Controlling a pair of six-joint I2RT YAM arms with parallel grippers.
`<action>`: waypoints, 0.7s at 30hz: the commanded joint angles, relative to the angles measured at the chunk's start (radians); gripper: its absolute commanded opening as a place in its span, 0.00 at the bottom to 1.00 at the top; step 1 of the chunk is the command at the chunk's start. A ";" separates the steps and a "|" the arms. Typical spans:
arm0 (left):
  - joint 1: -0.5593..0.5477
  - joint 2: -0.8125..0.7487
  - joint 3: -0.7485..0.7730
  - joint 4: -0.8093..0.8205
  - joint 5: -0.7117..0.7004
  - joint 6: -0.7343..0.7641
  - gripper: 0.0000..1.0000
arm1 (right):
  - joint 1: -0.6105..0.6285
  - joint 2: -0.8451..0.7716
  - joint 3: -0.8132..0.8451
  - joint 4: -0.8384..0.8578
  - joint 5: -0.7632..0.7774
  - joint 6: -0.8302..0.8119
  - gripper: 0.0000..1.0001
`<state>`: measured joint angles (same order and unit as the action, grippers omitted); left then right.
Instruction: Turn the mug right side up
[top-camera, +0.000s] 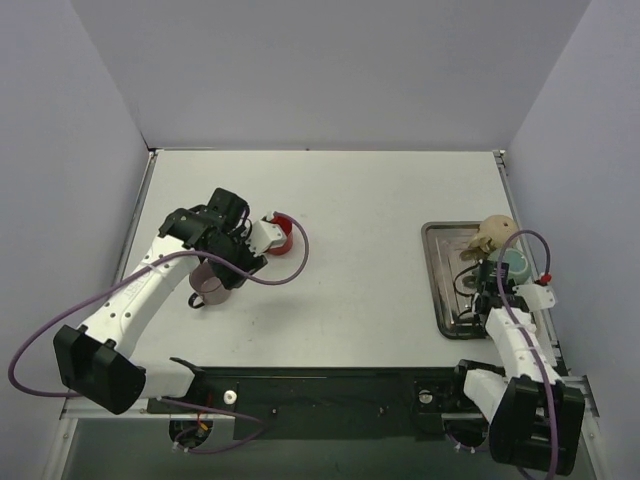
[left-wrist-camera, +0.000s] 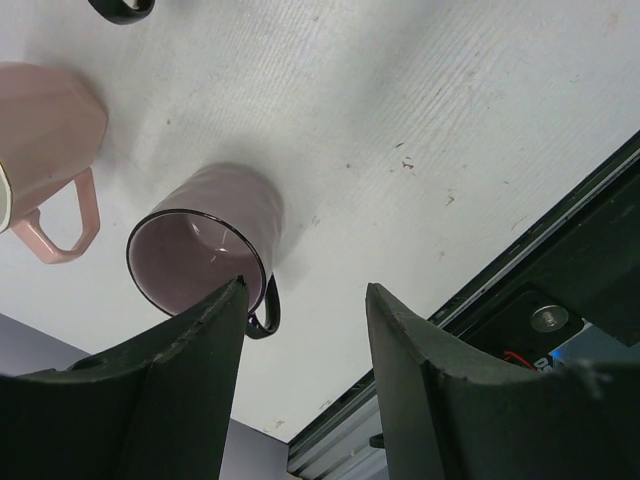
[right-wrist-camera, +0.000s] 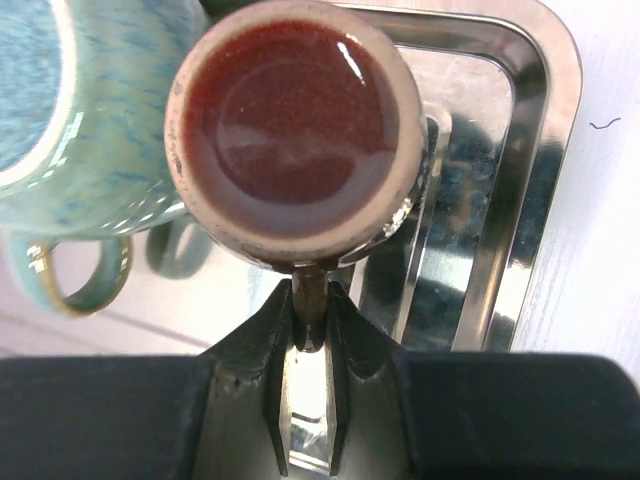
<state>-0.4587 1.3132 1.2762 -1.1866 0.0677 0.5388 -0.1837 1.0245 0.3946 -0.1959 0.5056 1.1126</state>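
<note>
A mauve mug (left-wrist-camera: 215, 230) with a dark handle stands upright on the table, its opening towards the left wrist camera; it also shows in the top view (top-camera: 212, 285). My left gripper (left-wrist-camera: 305, 300) is open and empty just above and beside it, one finger (left-wrist-camera: 200, 350) close to the rim. In the top view the left gripper (top-camera: 240, 262) hangs over this mug. My right gripper (right-wrist-camera: 310, 310) is shut on the handle of a beige mug (right-wrist-camera: 295, 120) with a red-brown inside, held over the metal tray (right-wrist-camera: 520, 200). The beige mug shows in the top view (top-camera: 497, 232).
A teal mug (right-wrist-camera: 70, 150) stands beside the beige one at the tray's right (top-camera: 515, 265). A pink faceted mug (left-wrist-camera: 45, 150) lies near the mauve mug. A red object (top-camera: 282, 232) sits by the left wrist. The tray (top-camera: 440, 290) is at the right; the table's black front rail (left-wrist-camera: 560, 270) is close.
</note>
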 joint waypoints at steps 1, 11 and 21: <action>-0.011 -0.025 0.034 -0.018 0.087 0.003 0.60 | -0.002 -0.171 -0.011 -0.054 -0.035 -0.068 0.00; -0.012 -0.054 0.202 -0.005 0.435 -0.091 0.62 | 0.096 -0.555 0.096 -0.220 -0.243 -0.263 0.00; -0.006 -0.189 0.161 0.407 0.762 -0.575 0.74 | 0.611 -0.434 0.340 0.137 -0.496 -0.325 0.00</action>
<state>-0.4686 1.1969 1.4696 -1.0321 0.6384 0.2298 0.2184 0.4992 0.6216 -0.3264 0.1101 0.8387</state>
